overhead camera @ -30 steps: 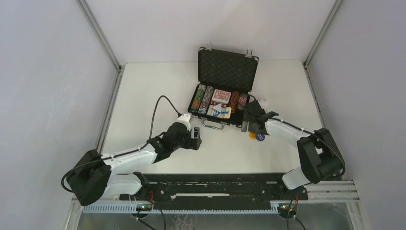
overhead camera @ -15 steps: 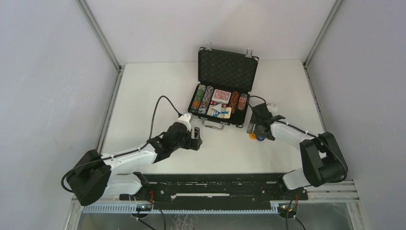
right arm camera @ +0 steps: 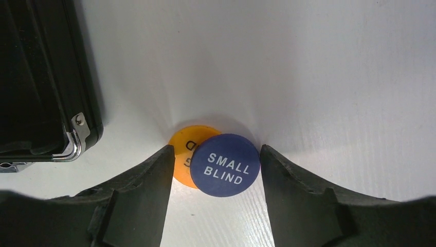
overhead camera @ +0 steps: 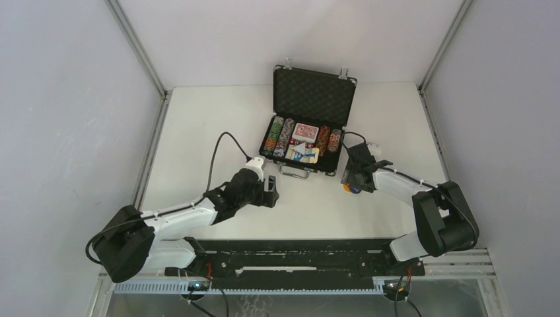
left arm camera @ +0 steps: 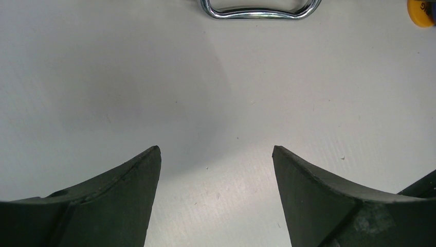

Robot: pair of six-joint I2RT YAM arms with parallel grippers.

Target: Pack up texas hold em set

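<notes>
The blue button (right arm camera: 224,164) lay flat on the surface (right arm camera: 319,77), overlapping an orange button (right arm camera: 185,141), directly between the fingers of the right end effector (right arm camera: 216,148). Its jaws stood apart astride the pair, not clamped. Both lay just beside the near right corner of the briefcase (right arm camera: 36,77). The left end effector (left arm camera: 216,149), open near the handle (left arm camera: 259,11), was farther off.

We record a black briefcase (overhead camera: 333,166) with dimpled black lining (overhead camera: 314,96) and a silver handle (left arm camera: 261,9). The chips (overhead camera: 280,135) are multicoloured and the cards (overhead camera: 305,131) red-backed. The blue button (right arm camera: 224,165) carries white lettering and the orange button (right arm camera: 184,146) black. The table (overhead camera: 198,132) is white.
</notes>
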